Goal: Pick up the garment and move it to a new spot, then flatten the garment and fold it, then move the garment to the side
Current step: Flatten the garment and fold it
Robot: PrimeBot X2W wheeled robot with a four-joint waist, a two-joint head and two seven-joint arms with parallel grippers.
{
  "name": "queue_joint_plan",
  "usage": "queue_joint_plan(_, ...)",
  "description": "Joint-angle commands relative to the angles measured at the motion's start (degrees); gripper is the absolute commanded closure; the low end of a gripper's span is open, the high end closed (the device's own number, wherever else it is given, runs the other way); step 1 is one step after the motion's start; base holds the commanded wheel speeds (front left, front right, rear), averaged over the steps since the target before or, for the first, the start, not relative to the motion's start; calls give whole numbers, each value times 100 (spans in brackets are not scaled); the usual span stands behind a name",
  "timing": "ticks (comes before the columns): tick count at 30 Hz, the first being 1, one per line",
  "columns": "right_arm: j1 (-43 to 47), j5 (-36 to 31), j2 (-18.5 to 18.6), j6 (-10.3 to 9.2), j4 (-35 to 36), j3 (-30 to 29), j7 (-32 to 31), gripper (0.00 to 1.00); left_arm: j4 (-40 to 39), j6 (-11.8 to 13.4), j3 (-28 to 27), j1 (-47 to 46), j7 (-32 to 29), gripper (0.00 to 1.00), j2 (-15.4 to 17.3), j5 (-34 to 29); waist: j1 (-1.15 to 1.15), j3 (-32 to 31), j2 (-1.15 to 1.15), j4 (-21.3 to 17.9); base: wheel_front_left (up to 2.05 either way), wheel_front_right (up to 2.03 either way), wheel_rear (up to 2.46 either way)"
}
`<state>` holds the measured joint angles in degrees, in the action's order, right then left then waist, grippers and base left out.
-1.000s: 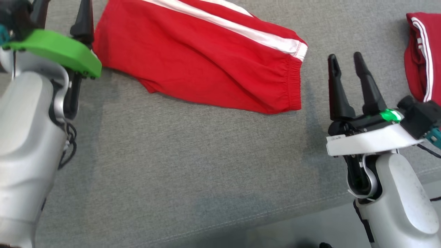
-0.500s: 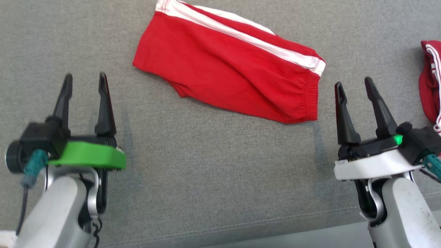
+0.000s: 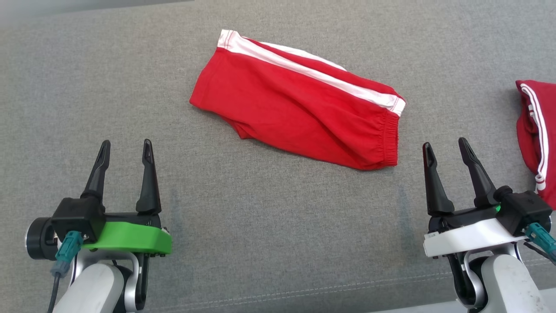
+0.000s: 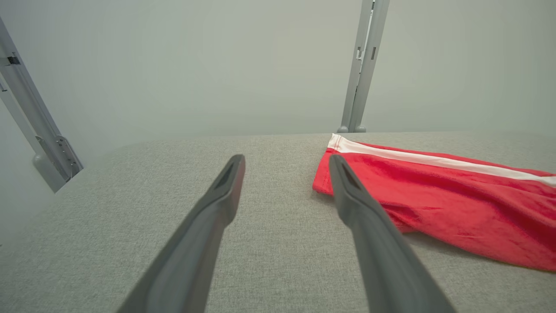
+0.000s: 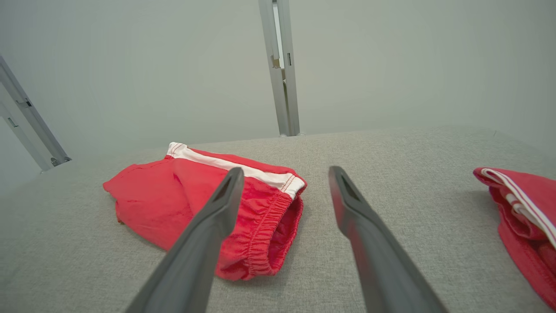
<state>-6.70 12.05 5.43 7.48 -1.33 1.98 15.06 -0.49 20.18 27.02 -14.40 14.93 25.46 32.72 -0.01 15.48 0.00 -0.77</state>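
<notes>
The garment [image 3: 295, 104] is a pair of red shorts with a white side stripe, folded in half and lying flat at the middle of the grey cloth surface; it also lies at the right of the left wrist view [image 4: 434, 195] and at the left of the right wrist view [image 5: 204, 200]. My left gripper [image 3: 126, 145] stands open at the lower left, well short of the garment's hem. My right gripper [image 3: 445, 145] stands open at the lower right, just past the elastic waistband. Neither holds anything.
A second red garment [image 3: 536, 130] with white stripes lies folded at the right edge, also in the right wrist view [image 5: 525, 208]. The grey surface [image 3: 269, 226] has a seam along its near edge. Metal posts [image 4: 365, 65] stand behind its far edge.
The head view has tilted up, so the whole scene has slid down. My left arm has drawn back from the garment's left hem to the lower left. Both grippers stay open.
</notes>
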Motion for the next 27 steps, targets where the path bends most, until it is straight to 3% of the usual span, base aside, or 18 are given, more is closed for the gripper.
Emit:
queue_joint_plan(1,61,-4,-12,1,2,-4,1,0,-6,-33,13,37,-16,0,22,19,1,-67,0,19,0,0,0)
queue_joint_plan(9,21,-26,-33,0,77,-11,-51,0,178,-253,198,-435,-254,0,-34,15,1,-3,0,-5,0,0,0)
queue_joint_plan(20,-212,-85,-74,0,122,133,-58,0,1721,-1279,645,-2031,-1160,0,-337,268,1,480,0,-460,0,0,0)
queue_joint_plan(27,-341,-120,-93,0,106,176,-14,0,2873,-1636,715,-2797,-1409,0,-486,345,1,827,0,-748,0,0,0)
